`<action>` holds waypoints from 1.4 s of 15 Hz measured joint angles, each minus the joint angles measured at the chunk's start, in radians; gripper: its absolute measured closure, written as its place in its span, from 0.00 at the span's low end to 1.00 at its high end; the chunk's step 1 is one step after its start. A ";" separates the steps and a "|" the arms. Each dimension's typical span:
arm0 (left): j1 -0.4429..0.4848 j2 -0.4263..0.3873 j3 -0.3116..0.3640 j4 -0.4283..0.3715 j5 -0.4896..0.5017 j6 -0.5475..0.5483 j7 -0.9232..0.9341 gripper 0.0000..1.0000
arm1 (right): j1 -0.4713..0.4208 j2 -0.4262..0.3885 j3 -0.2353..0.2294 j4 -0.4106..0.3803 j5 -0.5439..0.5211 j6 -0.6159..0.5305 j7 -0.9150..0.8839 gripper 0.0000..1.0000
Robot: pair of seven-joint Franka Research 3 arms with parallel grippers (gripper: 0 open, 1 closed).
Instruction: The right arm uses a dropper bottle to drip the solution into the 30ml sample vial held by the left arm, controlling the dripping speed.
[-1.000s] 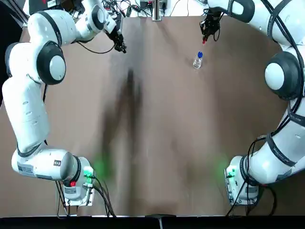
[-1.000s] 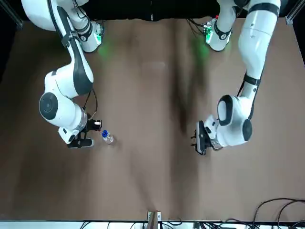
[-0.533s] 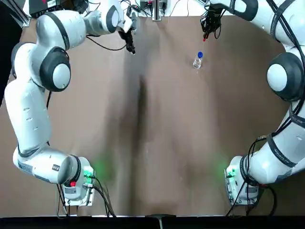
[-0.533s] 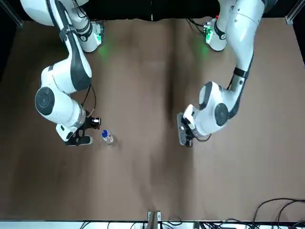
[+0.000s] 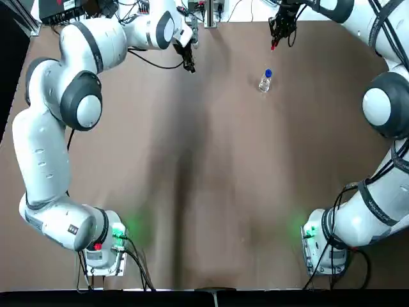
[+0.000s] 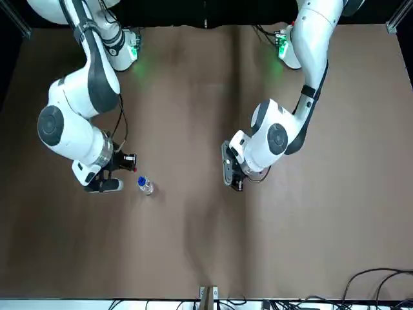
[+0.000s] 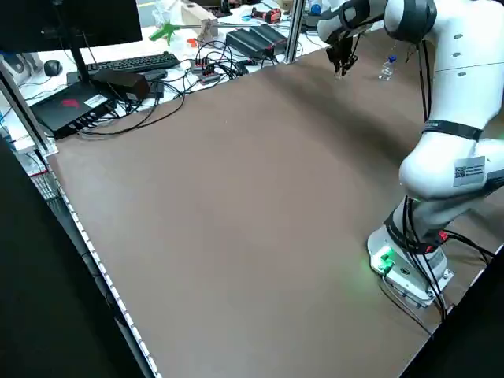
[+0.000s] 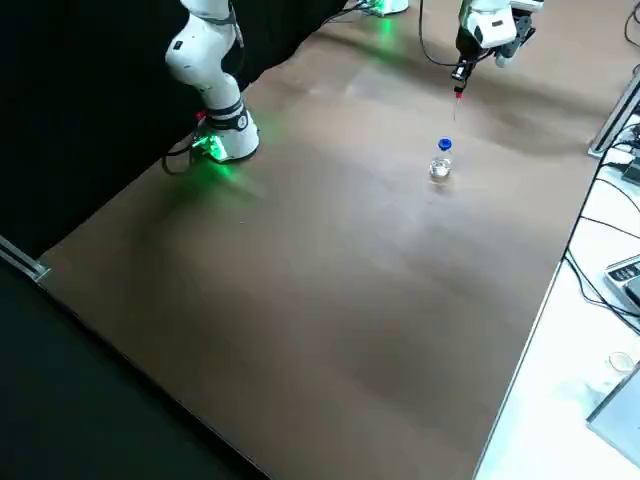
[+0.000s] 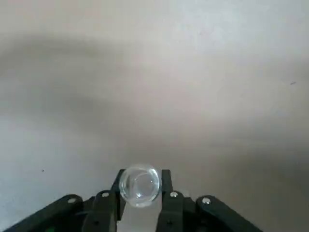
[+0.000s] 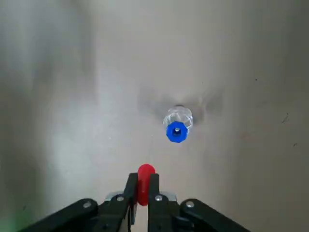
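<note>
The dropper bottle (image 5: 265,82) stands upright on the brown table near the far edge, clear with a blue collar, its top off. In the right wrist view the dropper bottle (image 10: 177,124) is seen from above, beyond the fingers. My right gripper (image 5: 276,37) hovers just behind it, shut on the red-tipped dropper top (image 10: 146,181), which hangs tip down (image 8: 458,90). The left gripper (image 5: 189,64) is farther left along the far edge, shut on the 30ml sample vial (image 9: 139,183), whose round clear mouth shows between the fingers. In the front view the left gripper (image 6: 231,175) is well apart from the bottle (image 6: 146,186).
Both arm bases (image 5: 105,246) (image 5: 323,246) sit at the near edge with green lights. Cables, a keyboard and boxes (image 7: 142,63) lie beyond the table's far edge. A metal post (image 5: 209,13) stands at the far middle edge.
The left arm has swung to the right along the far edge with the vial, closer to the bottle. The right gripper with the dropper top has drifted slightly farther back.
</note>
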 joint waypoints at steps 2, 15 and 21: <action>-0.006 0.000 0.001 0.001 0.000 0.000 0.000 0.69 | 0.001 -0.008 0.002 0.001 0.018 -0.003 0.001 0.87; -0.135 0.008 0.038 0.005 0.000 0.055 -0.049 0.69 | 0.010 -0.045 0.019 0.005 0.163 -0.006 0.009 0.87; -0.135 0.008 0.038 0.005 0.000 0.055 -0.049 0.69 | 0.046 -0.046 0.022 0.005 0.215 -0.006 0.016 0.88</action>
